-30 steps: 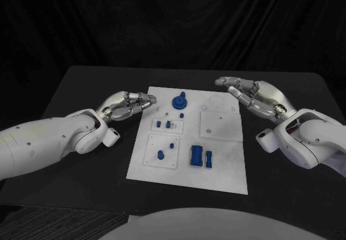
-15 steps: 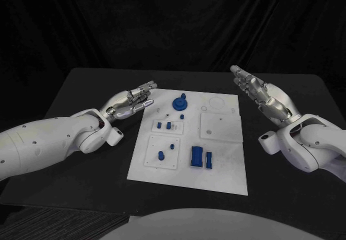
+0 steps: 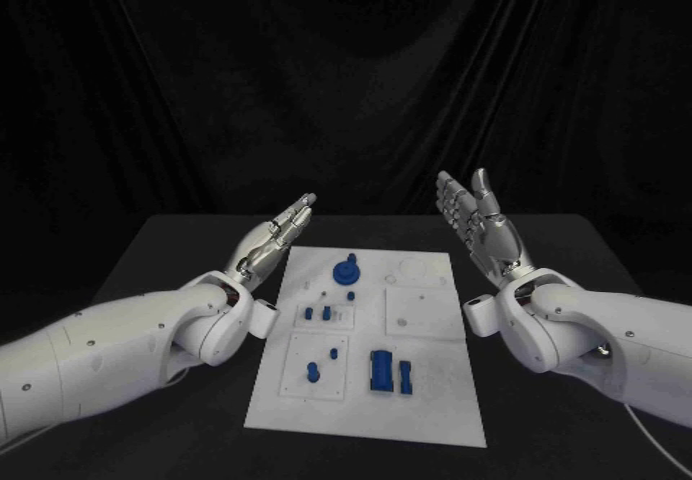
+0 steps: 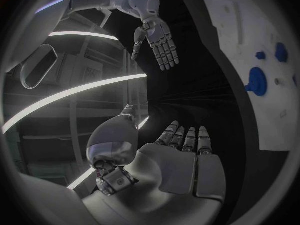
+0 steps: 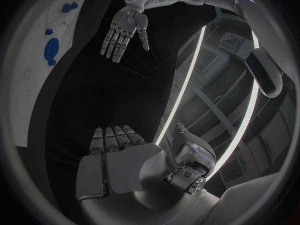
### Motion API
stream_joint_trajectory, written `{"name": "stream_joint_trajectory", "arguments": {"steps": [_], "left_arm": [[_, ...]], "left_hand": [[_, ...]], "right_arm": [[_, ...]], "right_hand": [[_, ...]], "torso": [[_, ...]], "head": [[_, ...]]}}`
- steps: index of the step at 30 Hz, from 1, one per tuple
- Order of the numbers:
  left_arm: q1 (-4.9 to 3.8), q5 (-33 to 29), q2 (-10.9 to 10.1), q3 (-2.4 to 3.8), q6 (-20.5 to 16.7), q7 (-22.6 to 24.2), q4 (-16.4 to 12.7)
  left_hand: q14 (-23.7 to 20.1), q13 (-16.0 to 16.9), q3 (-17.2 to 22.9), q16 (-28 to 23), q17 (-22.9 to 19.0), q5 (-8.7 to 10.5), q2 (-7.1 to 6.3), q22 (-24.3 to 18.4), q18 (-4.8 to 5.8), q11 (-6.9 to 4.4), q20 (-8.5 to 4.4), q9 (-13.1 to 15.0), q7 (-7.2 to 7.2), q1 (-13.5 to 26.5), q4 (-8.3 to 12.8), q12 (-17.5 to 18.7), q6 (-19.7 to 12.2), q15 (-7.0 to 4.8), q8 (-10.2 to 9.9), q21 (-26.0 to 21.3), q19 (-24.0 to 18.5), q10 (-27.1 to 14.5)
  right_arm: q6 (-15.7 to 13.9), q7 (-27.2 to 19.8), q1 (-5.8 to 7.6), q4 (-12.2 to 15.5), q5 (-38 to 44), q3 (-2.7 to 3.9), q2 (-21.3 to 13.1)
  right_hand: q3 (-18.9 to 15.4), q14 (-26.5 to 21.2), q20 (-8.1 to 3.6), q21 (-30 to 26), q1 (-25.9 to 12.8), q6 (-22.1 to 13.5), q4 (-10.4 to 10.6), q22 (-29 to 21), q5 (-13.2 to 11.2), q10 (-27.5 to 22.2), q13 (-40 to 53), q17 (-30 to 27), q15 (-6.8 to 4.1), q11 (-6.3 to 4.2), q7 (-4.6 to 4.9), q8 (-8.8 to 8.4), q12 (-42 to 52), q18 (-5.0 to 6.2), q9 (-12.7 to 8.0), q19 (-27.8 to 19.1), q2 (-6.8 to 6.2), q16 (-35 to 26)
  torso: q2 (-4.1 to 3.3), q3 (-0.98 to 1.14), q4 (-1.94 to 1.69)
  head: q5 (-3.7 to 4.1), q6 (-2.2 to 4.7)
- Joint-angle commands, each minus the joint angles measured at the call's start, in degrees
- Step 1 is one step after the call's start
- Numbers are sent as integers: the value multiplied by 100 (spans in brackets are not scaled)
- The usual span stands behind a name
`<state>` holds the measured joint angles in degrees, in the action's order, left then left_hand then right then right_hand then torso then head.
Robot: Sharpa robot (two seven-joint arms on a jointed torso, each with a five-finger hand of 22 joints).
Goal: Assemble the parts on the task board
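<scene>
Hovering flat and released, the left hand (image 3: 274, 240) and right hand (image 3: 480, 222) flanked the far end of the task board (image 3: 433, 400), grasping nothing. Blue parts (image 3: 391, 372) sat on the board mid-counter (image 3: 144, 270). Whether assembly lay ahead or was finished couldn't be judged. Bare counter bordered both long edges.

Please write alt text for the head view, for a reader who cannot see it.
Two silver many-fingered hands, left and right, are raised open and empty, palms facing each other, above the far end of a white rectangular task board on a black table. Small blue plastic parts sit on the board.
</scene>
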<state>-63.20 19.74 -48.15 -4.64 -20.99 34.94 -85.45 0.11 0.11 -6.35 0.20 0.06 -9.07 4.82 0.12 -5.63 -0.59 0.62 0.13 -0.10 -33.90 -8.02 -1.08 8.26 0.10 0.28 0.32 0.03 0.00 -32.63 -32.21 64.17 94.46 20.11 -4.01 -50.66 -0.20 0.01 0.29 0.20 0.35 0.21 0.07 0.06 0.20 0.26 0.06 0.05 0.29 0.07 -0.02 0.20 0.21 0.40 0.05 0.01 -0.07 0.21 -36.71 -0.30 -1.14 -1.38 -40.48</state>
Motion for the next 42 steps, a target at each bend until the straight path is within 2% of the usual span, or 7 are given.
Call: {"name": "stream_joint_trajectory", "arguments": {"steps": [1, 7, 8, 10, 11, 12, 42], "left_arm": [[103, -1141, 116, 135, -1328, -283, -167], [243, -1725, 277, 365, -2018, -445, -366], [266, -1819, 303, 403, -2129, -472, -398], [287, -1908, 327, 438, -2235, -496, -428], [295, -1938, 336, 450, -2271, -505, -438], [300, -1959, 342, 458, -2296, -511, -446], [303, -1974, 346, 464, -2313, -515, -451]], "left_hand": [[-11, -11, 212, -20, -6, 298, -482, -12, 563, 59, -62, -13, 10, 1111, 262, 108, -275, -10, -28, -32, -3, 0], [-11, -11, 635, -20, -6, 422, -482, -12, 563, 59, -62, -13, 10, 1574, 382, 108, -373, -10, -28, -32, -3, 0], [-11, -11, 635, -20, -6, 446, -482, -12, 563, 59, -62, -13, 10, 1675, 802, 108, -390, -10, -28, -32, -3, 0], [-11, -11, 635, -20, -6, 485, -482, -12, 563, 59, -62, -13, 10, 1809, 802, 108, -424, -10, -28, -32, -3, 0], [-11, -11, 635, -20, -6, 501, -482, -12, 563, 59, -62, -13, 10, 1871, 802, 108, -826, -10, -28, -32, -3, 0], [-11, -11, 635, -20, -6, 907, -482, -12, 563, 59, -62, -13, 10, 1934, 802, 108, -826, -10, -28, -32, -3, 0], [-11, -11, 635, -20, -6, 907, -482, -12, 563, 59, -62, -13, 10, 3390, 802, 108, -826, -10, -28, -32, -3, 0]], "right_arm": [[-750, 171, -150, -172, -1241, 130, 204], [-1054, 225, -341, -384, -1828, 337, 503], [-1098, 232, -369, -415, -1913, 367, 547], [-1135, 239, -392, -441, -1984, 392, 583], [-1145, 241, -398, -447, -2003, 399, 593], [-1149, 241, -401, -450, -2011, 401, 597], [-1149, 241, -401, -450, -2011, 401, 597]], "right_hand": [[20, -1, -29, -20, -35, -21, -7, -6, -20, -26, -6, -5, -29, -7, 2, -20, -21, -40, -5, -1, 7, -21], [20, -1, -29, -20, -35, -21, -7, -6, -20, -26, -6, -5, -29, -7, 2, -20, -21, -40, -5, -1, 7, -21], [20, -1, -29, -20, -35, -21, -7, -6, -20, -26, -6, -5, -29, -7, 2, -20, -21, -40, -5, -1, 7, -21], [20, -1, -29, -20, -35, -21, -7, -6, -20, -26, -6, -5, -29, -7, 2, -20, -21, -40, -5, -1, 7, -21], [20, -1, -29, -20, -35, -21, -7, -6, -20, -26, -6, -5, -29, -7, 2, -20, -21, -40, -5, -1, 7, -21], [20, -1, -29, -20, -35, -21, -7, -6, -20, -26, -6, -5, -29, -7, 2, -20, -21, -40, -5, -1, 7, -21], [20, -1, -29, -20, -35, -21, -7, -6, -20, -26, -6, -5, -29, -7, 2, -20, -21, -40, -5, -1, 7, -21]], "torso": [[347, 18, 71], [518, 28, 107], [539, 29, 111], [552, 30, 114], [553, 30, 114], [553, 30, 114], [553, 30, 114]], "head": [[75, 320], [127, 561], [134, 591], [138, 609], [138, 610], [138, 610], [138, 610]]}}
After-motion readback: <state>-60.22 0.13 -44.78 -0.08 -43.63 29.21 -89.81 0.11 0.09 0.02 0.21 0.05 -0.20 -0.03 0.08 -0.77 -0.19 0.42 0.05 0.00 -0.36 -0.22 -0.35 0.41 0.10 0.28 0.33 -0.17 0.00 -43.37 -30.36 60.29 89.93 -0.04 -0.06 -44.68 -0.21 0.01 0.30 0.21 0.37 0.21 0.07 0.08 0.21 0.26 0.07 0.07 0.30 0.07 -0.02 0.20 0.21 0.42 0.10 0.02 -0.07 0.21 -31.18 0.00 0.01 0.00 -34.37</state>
